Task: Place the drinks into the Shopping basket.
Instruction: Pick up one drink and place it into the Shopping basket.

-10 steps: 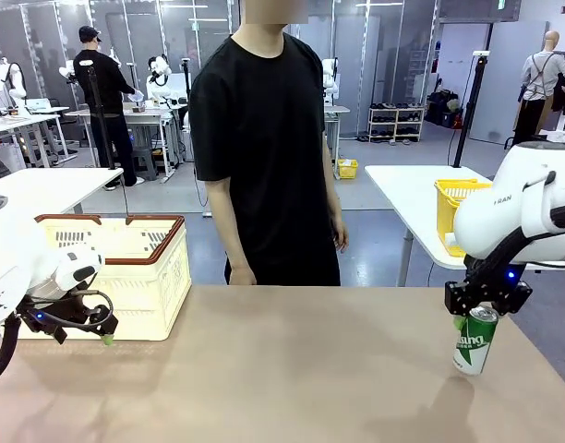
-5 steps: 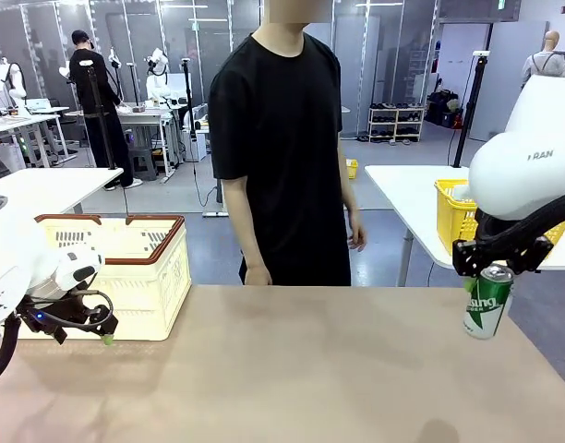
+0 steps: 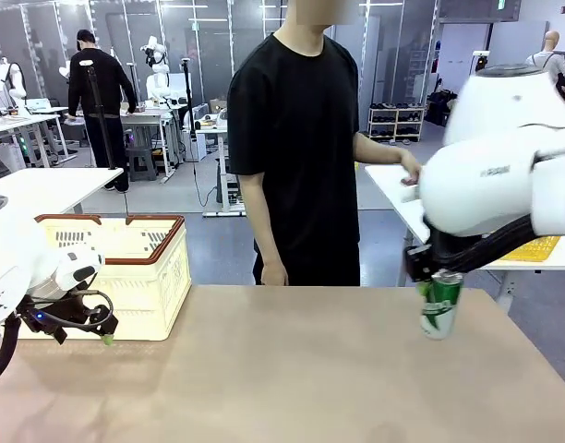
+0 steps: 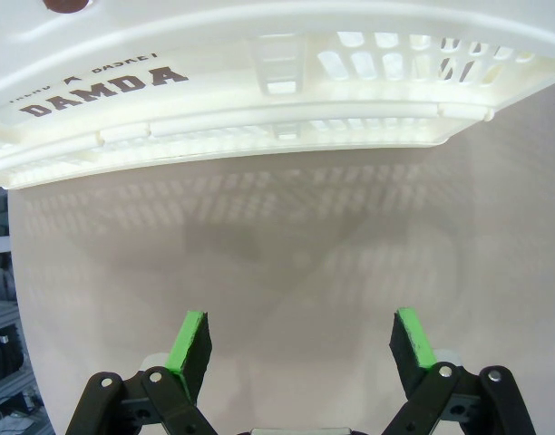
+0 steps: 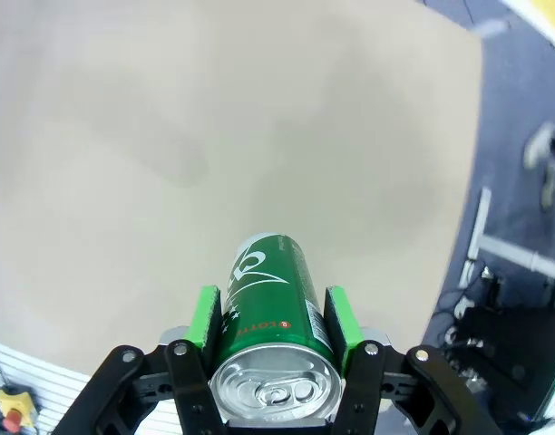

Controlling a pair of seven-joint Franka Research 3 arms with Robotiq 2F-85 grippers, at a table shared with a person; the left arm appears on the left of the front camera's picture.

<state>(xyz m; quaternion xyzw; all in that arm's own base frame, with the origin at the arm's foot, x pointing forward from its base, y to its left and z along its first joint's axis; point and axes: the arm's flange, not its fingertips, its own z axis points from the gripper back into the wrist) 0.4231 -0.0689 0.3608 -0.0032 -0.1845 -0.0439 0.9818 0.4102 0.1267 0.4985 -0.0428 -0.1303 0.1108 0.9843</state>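
A green drink can (image 3: 440,305) with white markings hangs above the table's right side, with my right gripper (image 3: 433,277) shut on its top. The right wrist view looks down on the same can (image 5: 273,313), a green pad pressed to each side, the tan tabletop far below. The cream-white Shopping basket (image 3: 139,263) with a reddish-brown rim stands at the table's left back. My left gripper (image 3: 105,333) hovers low in front of it, open, nothing between its fingers. In the left wrist view the basket's wall (image 4: 259,100) with DAMDA lettering lies just beyond my left gripper (image 4: 300,340).
A person in a black shirt (image 3: 306,148) stands at the far table edge, one hand reaching to the white side table (image 3: 398,189) at the back right. The tan tabletop (image 3: 282,369) between basket and can is bare.
My right arm has lifted the green can off the table and carried it leftward. The person has stepped right and reached to the side table. The left arm has not moved.
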